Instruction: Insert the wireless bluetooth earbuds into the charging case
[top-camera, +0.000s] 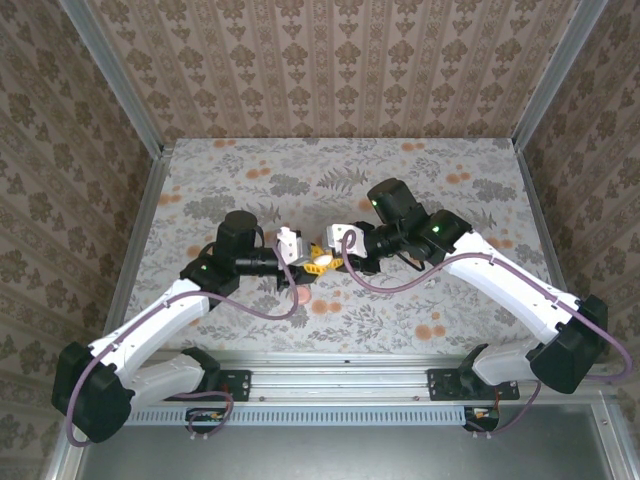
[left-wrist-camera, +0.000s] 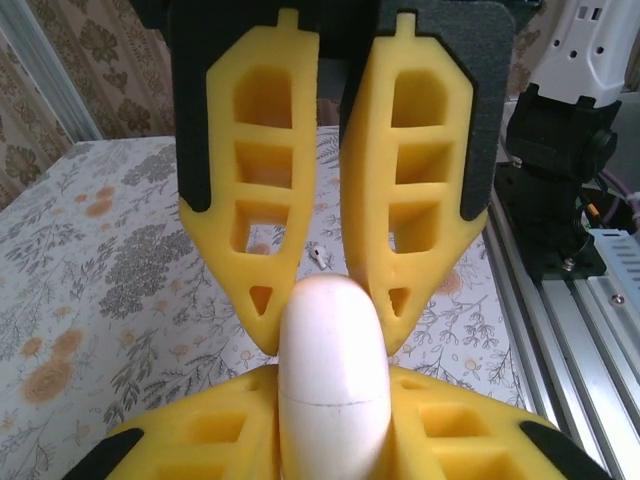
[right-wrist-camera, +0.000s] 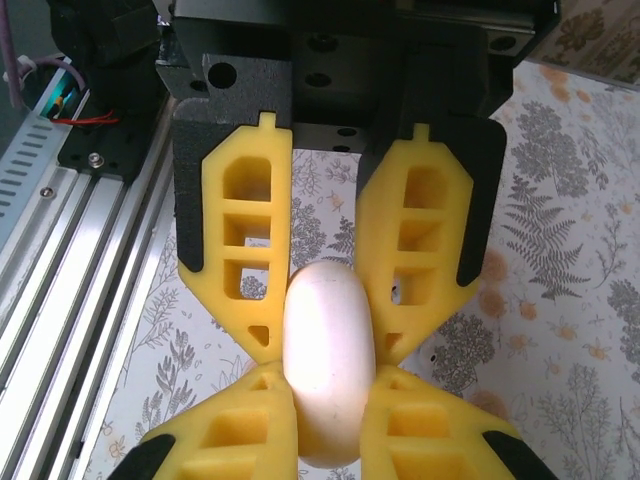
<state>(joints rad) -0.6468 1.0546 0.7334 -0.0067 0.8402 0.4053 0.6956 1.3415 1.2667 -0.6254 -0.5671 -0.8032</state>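
Observation:
The charging case (left-wrist-camera: 330, 380) is a pale pinkish oval seen edge-on, with a thin seam across it, held above the floral table. My left gripper (left-wrist-camera: 332, 425) is closing on its near end, both yellow fingers at its sides. My right gripper (left-wrist-camera: 330, 335) comes from the opposite side and clamps the far end. In the right wrist view the charging case (right-wrist-camera: 328, 360) sits between my right gripper (right-wrist-camera: 328, 400) and the left gripper (right-wrist-camera: 325, 335). From above, the left gripper (top-camera: 308, 268) and right gripper (top-camera: 330, 264) meet tip to tip mid-table. One tiny white earbud (left-wrist-camera: 319, 257) lies on the cloth beyond the case.
A floral cloth (top-camera: 400, 180) covers the table, with patterned walls on three sides. The aluminium rail (left-wrist-camera: 575, 330) runs along the near edge, with a black arm base (left-wrist-camera: 555, 190) on it. The same rail (right-wrist-camera: 70, 260) lies left in the right wrist view.

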